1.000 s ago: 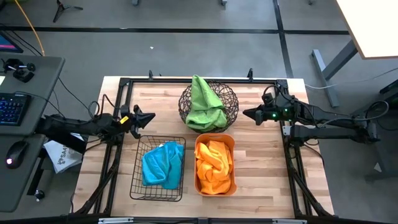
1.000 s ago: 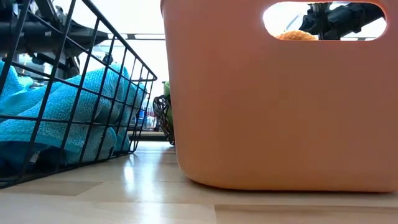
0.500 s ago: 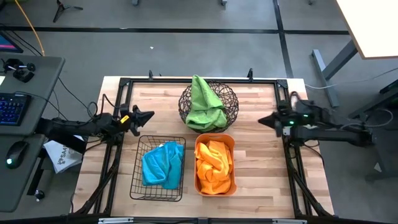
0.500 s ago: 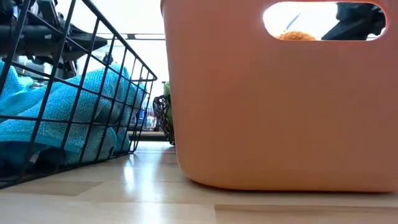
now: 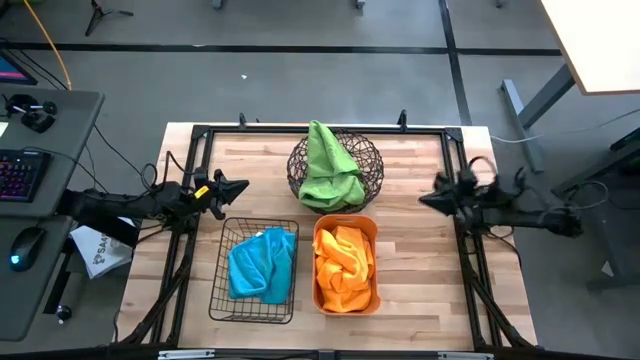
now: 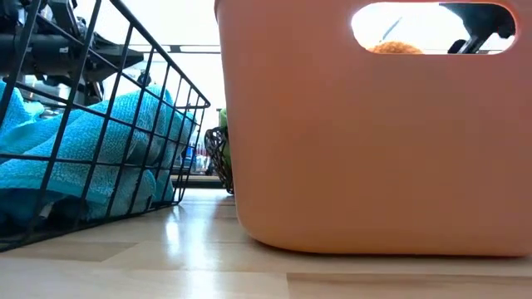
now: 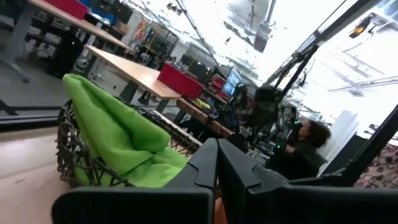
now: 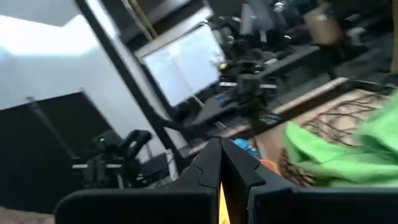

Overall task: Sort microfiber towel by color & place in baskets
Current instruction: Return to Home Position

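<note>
Green towels point(image 5: 331, 170) are piled in the round dark woven-wire bowl point(image 5: 366, 150) at the table's far middle, also seen in the left wrist view point(image 7: 118, 140). Blue towels point(image 5: 262, 263) lie in the black wire-grid basket point(image 5: 222, 290). Orange towels point(image 5: 345, 262) fill the salmon-orange tub point(image 5: 370, 228). My left gripper point(image 5: 240, 187) hovers shut over the table's left side, pointing right. My right gripper point(image 5: 424, 202) hovers shut over the table's right side, pointing left. Neither holds anything.
A black frame point(image 5: 205, 133) rims the wooden table point(image 5: 410, 270). A desk with keyboard and mouse point(image 5: 25, 170) stands left of it. A person point(image 7: 305, 146) sits in the room beyond. Bare wood lies between the containers and each arm.
My right gripper has drawn back from beside the bowl toward the table's right edge and a little toward the near edge, and has closed. The left arm and the towels have kept still.
</note>
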You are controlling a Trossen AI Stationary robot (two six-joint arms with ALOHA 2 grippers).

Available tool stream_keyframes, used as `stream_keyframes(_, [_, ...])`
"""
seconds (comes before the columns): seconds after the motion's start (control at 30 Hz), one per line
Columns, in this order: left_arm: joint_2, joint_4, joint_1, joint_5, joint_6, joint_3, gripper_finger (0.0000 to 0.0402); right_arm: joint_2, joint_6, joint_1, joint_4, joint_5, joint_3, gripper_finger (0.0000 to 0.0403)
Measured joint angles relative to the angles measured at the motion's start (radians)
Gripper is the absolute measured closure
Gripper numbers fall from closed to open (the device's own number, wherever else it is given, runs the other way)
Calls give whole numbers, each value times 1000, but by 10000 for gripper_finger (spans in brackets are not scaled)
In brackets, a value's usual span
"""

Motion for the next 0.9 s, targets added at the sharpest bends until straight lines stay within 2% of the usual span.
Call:
stream_keyframes(0.13, [8,-7,0,-1,0,0,401,-3,18,18,318,-1,-154,402])
stream_keyframes(0.23, [8,-10,0,0,0,0,401,-12,49,30,397,-1,-221,403])
stream_keyframes(0.47, [8,-22,0,0,0,0,401,-20,6,88,389,11,-275,403])
stream_keyframes(0.7, [8,-23,0,1,0,0,402,-19,-138,128,252,174,-275,403])
stream_keyframes(0.83, [8,-23,0,1,0,0,402,-19,-124,128,126,240,-275,403])
stream_keyframes(0.9, [8,-24,0,1,0,0,402,-2,-121,127,123,246,-274,403])
